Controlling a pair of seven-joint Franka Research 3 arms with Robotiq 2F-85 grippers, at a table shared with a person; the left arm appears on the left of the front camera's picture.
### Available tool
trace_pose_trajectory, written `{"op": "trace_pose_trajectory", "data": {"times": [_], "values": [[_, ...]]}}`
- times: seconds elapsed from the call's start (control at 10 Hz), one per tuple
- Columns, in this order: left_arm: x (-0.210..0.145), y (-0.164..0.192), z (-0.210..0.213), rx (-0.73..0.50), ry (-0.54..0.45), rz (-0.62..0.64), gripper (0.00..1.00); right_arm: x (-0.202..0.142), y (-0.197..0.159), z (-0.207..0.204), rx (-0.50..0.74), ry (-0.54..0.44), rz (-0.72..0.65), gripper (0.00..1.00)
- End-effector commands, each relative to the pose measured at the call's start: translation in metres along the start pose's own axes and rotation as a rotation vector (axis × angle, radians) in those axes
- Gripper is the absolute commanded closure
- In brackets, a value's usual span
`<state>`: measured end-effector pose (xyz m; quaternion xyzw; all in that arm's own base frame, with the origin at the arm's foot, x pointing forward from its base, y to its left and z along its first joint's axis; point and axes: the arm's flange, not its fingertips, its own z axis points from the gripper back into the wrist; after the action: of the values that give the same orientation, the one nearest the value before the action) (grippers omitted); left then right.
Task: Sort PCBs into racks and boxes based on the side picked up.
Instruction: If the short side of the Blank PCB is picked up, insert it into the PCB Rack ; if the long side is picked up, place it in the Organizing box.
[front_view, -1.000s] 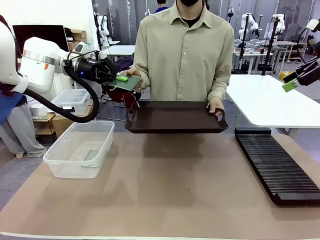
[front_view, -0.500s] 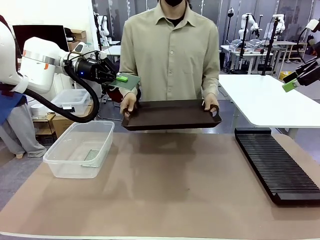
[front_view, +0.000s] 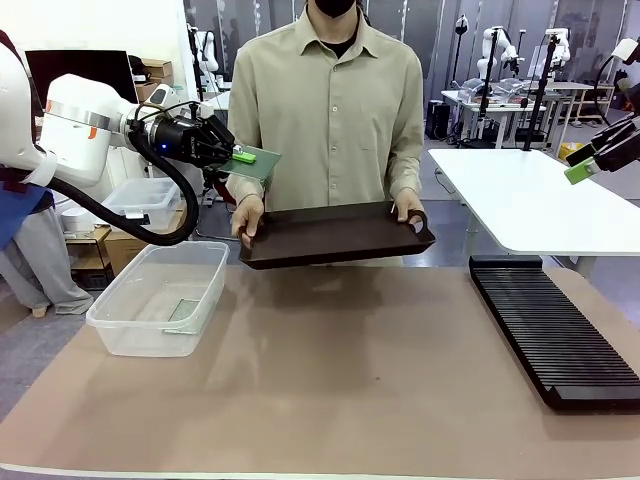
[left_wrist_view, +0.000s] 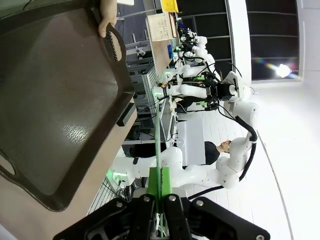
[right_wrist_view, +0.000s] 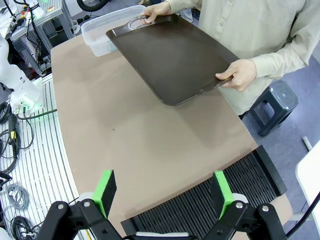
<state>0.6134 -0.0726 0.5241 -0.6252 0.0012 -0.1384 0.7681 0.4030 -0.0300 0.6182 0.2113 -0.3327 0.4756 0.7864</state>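
My left gripper (front_view: 238, 155) is raised at the left, above the far end of the box, and is shut on one edge of a green PCB (front_view: 257, 161) held flat. In the left wrist view the PCB (left_wrist_view: 158, 145) shows edge-on between the shut fingers (left_wrist_view: 148, 210). The clear box (front_view: 160, 296) stands on the table's left with a flat board (front_view: 183, 310) on its floor. Along the right edge lies the black rack (front_view: 553, 331). My right gripper (front_view: 585, 160) hangs open high at the right, above the rack (right_wrist_view: 210, 205), with nothing between its fingers (right_wrist_view: 104, 191).
A person at the far side holds a dark brown tray (front_view: 335, 236) with both hands, tilted, just above the table's far edge. A white table (front_view: 540, 200) stands behind the rack. The brown table mat (front_view: 340, 380) is bare in the middle.
The person's hand has left the PCB and taken the tray's handle. The tray has shifted a little left. My left gripper keeps the PCB in place.
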Motion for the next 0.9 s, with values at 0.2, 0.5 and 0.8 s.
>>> {"op": "trace_pose_trajectory", "data": {"times": [0.2, 0.5, 0.8], "values": [[0.000, -0.001, 0.001, -0.003, 0.006, -0.012, 1.00, 0.000, 0.000, -0.001, 0.019, -0.016, 0.010, 0.00], [-0.011, -0.006, 0.023, 0.199, 0.017, -0.001, 0.97, 0.000, 0.000, -0.001, 0.019, -0.016, 0.010, 0.00], [-0.038, -0.016, 0.045, 0.551, -0.032, 0.013, 0.97, 0.000, 0.000, -0.001, 0.019, -0.016, 0.010, 0.00]]}}
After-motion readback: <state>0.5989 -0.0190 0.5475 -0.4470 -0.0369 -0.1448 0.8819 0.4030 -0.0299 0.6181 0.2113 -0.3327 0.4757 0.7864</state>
